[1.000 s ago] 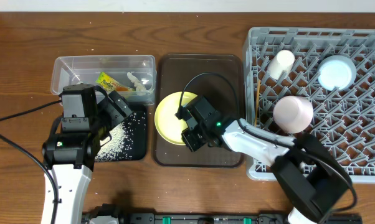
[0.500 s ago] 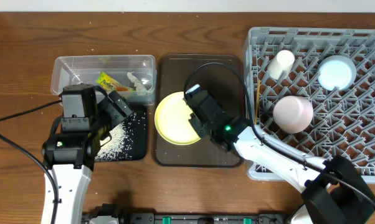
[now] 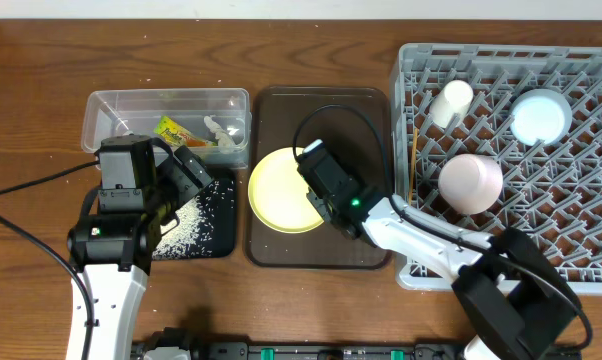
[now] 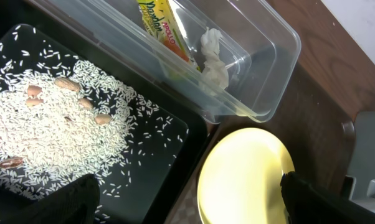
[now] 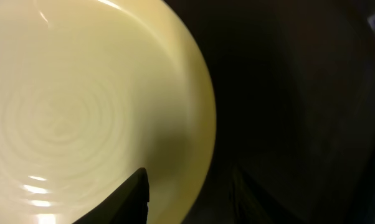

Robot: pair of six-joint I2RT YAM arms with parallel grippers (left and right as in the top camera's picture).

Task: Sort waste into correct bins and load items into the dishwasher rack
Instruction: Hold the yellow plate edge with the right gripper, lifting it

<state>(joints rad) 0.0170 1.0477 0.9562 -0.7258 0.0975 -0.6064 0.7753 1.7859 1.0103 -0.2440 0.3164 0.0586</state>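
Currently: my right end effector [image 5: 187, 186], fingers apart astride yellow plate [image 5: 81, 112] rim at 3 o'clock; left end effector [image 4: 194, 199] wide apart. Hazard: shallow bite, plate slips onto brown tray [image 3: 366, 130].

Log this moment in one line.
left gripper open above black tray | right gripper open at yellow plate rim | plate on brown tray

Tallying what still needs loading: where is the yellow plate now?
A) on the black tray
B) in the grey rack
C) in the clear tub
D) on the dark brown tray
D: the yellow plate lies flat on the dark brown tray, left of the grey rack.
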